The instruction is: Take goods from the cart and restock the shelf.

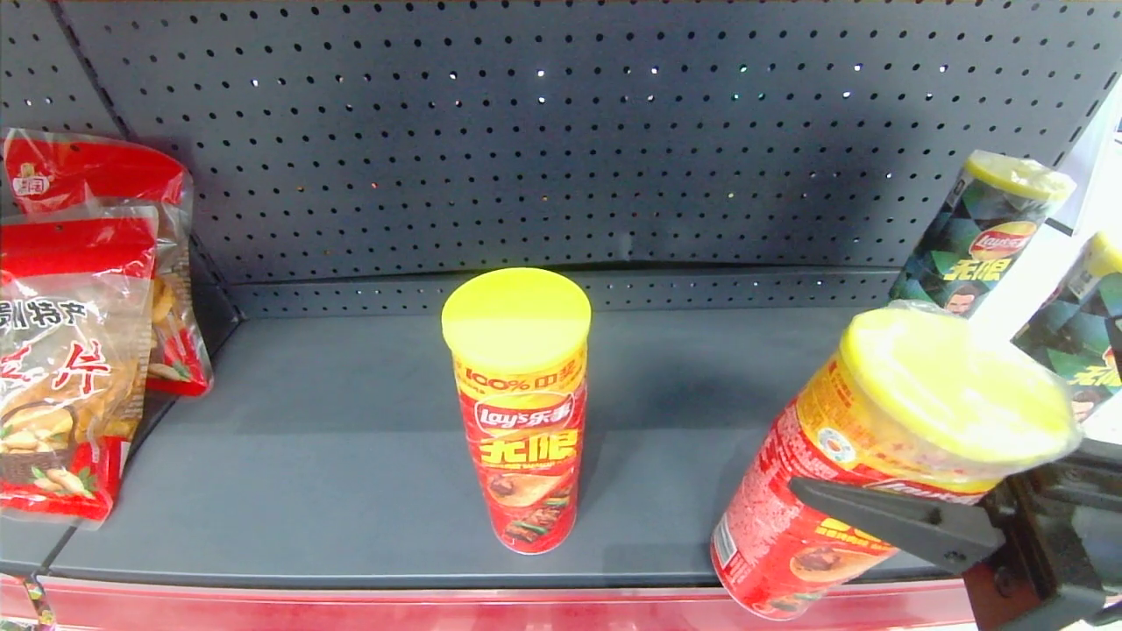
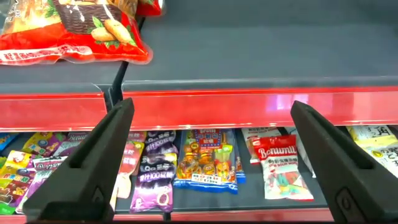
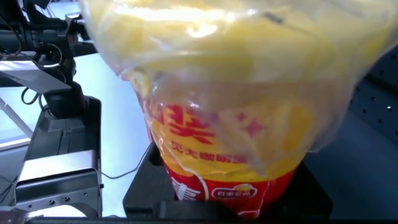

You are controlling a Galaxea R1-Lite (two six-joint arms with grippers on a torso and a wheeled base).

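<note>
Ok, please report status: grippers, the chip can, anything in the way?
Left gripper open, empty. Right gripper shut on tilted chip can, near shelf front. Second chip can upright mid-shelf, apart.

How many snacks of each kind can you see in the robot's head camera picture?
Red chip cans: 2, standing can, held can
Dark chip cans: 2, rear dark can, front dark can
Red snack bags: 2, rear bag, front bag
Total: 6
</note>
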